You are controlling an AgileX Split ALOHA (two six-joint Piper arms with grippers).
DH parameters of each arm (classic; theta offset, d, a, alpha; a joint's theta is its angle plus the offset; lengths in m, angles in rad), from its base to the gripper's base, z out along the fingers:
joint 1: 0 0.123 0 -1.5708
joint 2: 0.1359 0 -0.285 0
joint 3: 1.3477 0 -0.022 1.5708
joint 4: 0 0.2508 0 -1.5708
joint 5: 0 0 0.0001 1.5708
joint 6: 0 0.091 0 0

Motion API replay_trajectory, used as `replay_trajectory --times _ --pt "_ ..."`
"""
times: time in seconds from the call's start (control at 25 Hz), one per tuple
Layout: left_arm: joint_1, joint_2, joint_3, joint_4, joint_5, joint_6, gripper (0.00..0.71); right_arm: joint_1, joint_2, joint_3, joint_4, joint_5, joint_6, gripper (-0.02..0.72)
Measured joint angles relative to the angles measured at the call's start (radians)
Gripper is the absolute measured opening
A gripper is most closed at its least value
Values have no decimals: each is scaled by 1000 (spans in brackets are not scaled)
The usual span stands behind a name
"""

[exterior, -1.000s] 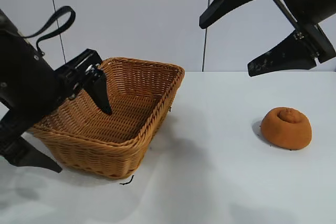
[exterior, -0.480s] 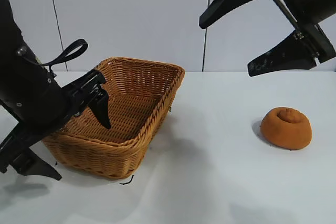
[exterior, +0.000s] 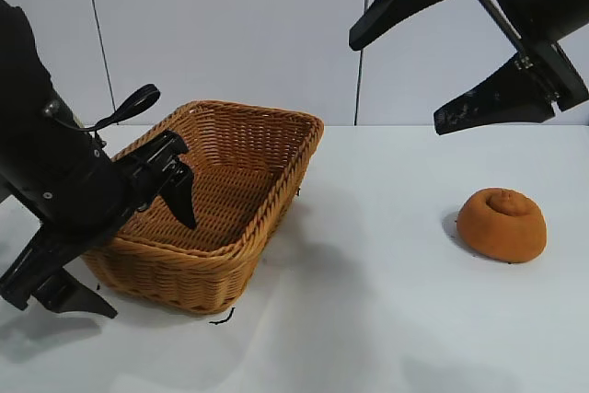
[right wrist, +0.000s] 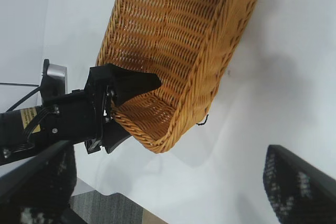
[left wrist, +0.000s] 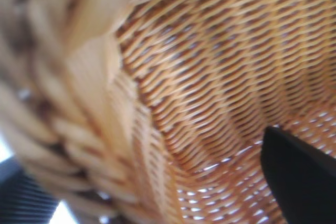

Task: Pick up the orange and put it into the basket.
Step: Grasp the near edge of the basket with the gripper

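Spread wide, the left pincer [exterior: 115, 250] is seen straddling the near corner of the basket [exterior: 276, 186], one finger inside against the weave and the other outside, low by the tabletop [exterior: 368, 301]; nothing is held in it. In the left wrist view the braided rim and woven wall fill the picture, with one dark finger over the basket's floor. The right pincer [exterior: 419, 52] hangs high above the tabletop, its jaws likewise parted and empty.

The orange [exterior: 502, 224] object is found on the tabletop well apart from the basket, on the right arm's side, below the right pincer and slightly toward the camera. It is domed, with no marked long axis, so little turning of the wrist is judged to be needed. The right arm is clearly nearer; a descent onto the orange object is judged the coming move. No pick-up has yet been made.
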Motion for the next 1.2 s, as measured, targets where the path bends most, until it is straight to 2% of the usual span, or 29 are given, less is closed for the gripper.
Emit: replay_trajectory --times 0.2,0.28,0.48,1.04,1.2 --pt "0 0 0 0 -1 -3 692 0 0 0 0 0 0 696" --pt "0 0 0 0 5 -4 667 0 0 0 0 0 0 696" --pt "0 0 0 0 8 -8 543 0 0 0 0 0 0 696" --pt "2 3 0 -7 14 -37 95 0 0 0 1 1 0 696" --pt "0 3 0 -8 33 -71 93 0 0 0 1 1 0 696"
